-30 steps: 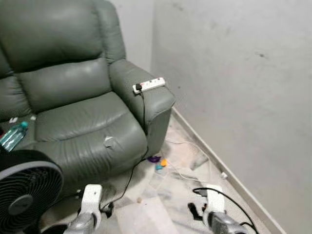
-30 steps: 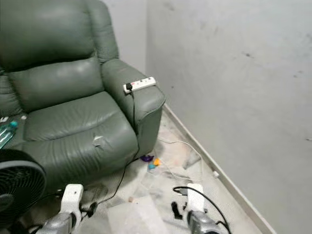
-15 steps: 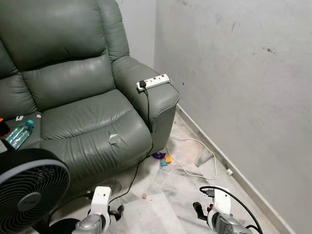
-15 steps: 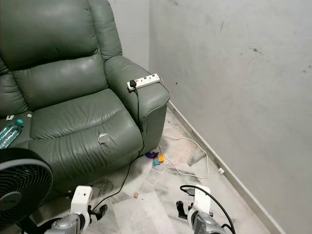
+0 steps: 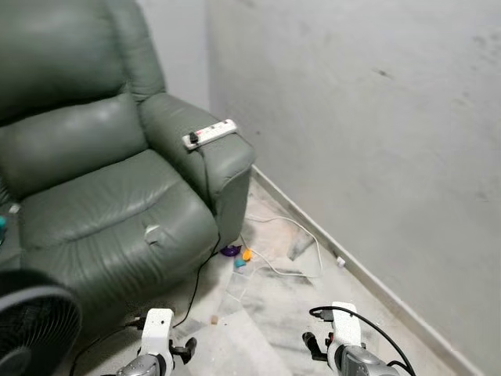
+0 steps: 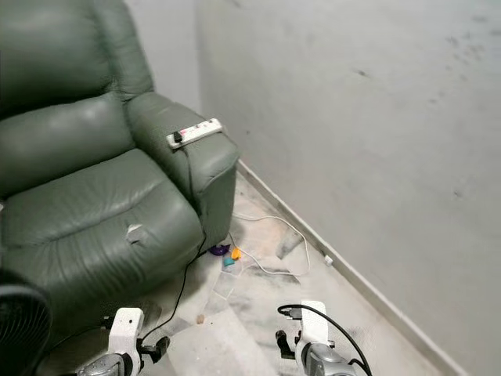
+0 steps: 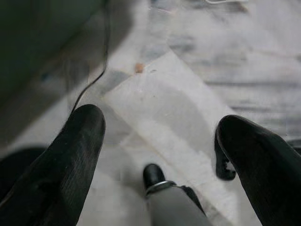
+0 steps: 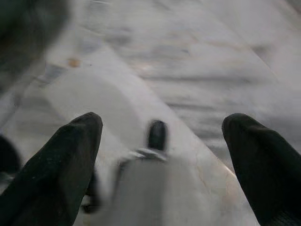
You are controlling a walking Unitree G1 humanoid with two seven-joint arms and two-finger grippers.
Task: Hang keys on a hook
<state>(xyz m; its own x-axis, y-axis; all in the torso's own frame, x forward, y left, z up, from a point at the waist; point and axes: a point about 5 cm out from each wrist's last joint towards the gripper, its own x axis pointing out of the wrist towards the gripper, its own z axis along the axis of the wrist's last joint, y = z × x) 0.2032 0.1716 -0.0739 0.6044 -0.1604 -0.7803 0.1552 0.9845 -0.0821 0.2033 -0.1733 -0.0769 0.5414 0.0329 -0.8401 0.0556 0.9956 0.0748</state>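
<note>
A small cluster of purple, orange and teal items [image 5: 237, 254] lies on the marble floor by the front corner of the green armchair [image 5: 102, 196]; whether they are keys is too small to tell. Both arms hang low at the bottom of the eye views, the left wrist [image 5: 157, 329] and the right wrist [image 5: 342, 317]. Seen from its wrist camera, my left gripper [image 7: 160, 120] is open over pale floor tiles with nothing between its fingers. My right gripper [image 8: 162, 120] is open too, also over bare floor.
A white power strip [image 5: 210, 133] rests on the armchair's arm, its black cord running down to the floor. A white cable [image 5: 293, 235] loops along the grey wall [image 5: 376, 117]. A black fan [image 5: 31, 333] stands at the lower left.
The whole picture has shifted: the camera turned right, so the armchair and fan slid left and more wall shows. Both arms still hang low.
</note>
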